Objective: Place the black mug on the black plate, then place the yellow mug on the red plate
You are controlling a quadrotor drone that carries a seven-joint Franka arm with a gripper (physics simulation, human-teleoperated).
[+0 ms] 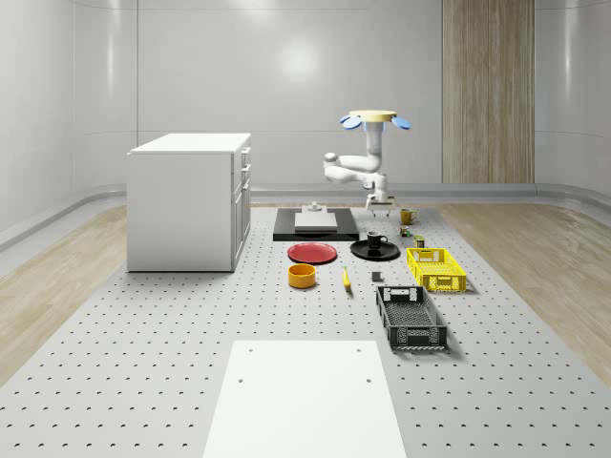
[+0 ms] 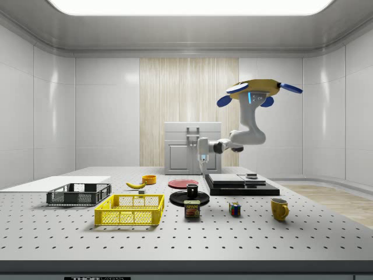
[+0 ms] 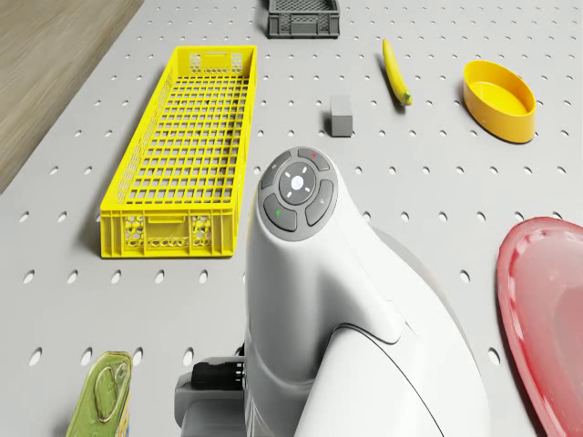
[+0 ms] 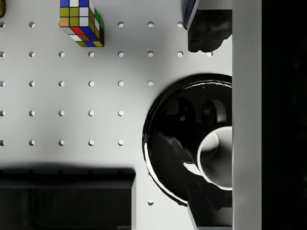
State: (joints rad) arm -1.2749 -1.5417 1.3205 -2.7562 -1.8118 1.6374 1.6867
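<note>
The black mug [image 1: 376, 239] [image 2: 192, 190] stands upright on the black plate [image 1: 357, 252] [image 2: 176, 199]. The drone [image 1: 374, 118] [image 2: 256, 90] hovers behind the plates, with its arm bent down. My gripper [image 1: 378, 204] [image 2: 203, 170] hangs open a little above the mug, apart from it. In the wrist view the mug's pale inside [image 4: 218, 155] and the plate [image 4: 168, 139] lie below the gripper [image 4: 208, 120], whose fingers [image 4: 208, 28] are spread wide. The red plate [image 1: 312, 253] [image 2: 183, 183] [image 3: 547, 309] lies beside the black one. The yellow mug [image 1: 407, 217] [image 2: 280, 209] stands apart on the table.
Around the plates lie a Rubik's cube [image 2: 235, 209] [image 4: 81, 21], a can [image 2: 192, 209] [image 3: 105, 401], a yellow crate [image 1: 435, 268] [image 3: 182, 146], a black crate [image 1: 410, 317], a banana [image 1: 346, 278], a yellow bowl [image 1: 302, 276] and a grey block [image 3: 341, 116]. A white cabinet [image 1: 189, 200] and a black platform [image 1: 315, 225] stand behind.
</note>
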